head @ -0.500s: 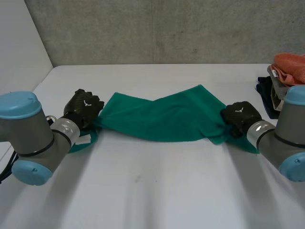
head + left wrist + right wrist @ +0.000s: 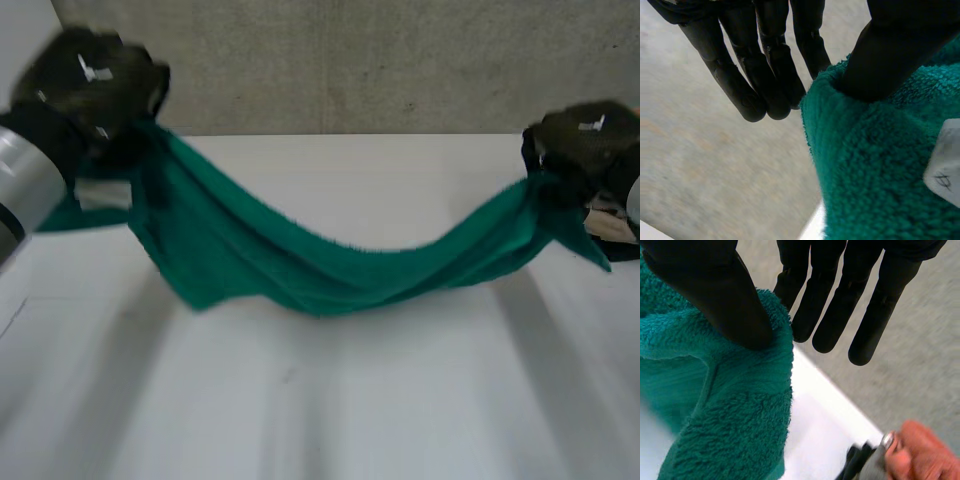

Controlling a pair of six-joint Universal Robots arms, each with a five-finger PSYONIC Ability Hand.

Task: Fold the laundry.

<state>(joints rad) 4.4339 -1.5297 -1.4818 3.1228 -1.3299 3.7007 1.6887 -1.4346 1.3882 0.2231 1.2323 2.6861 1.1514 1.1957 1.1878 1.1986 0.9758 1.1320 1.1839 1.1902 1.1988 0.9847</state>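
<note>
Working above one white desk (image 2: 400,400), with one green towel (image 2: 330,265) slung in the air between both arms, middle sagging low: judged the lift-and-spread step ahead of a first fold. Pinching opposite ends between thumb and straight fingers: two in all, left robot hand (image 2: 95,85) and right robot hand (image 2: 585,140). Next, probably laying it flat and bringing the ends together without slipping; also one white tag (image 2: 945,170).

towel (image 2: 330,270) hangs between robot hands (image 2: 95,80) (image 2: 585,140) above table (image 2: 400,400)
</note>
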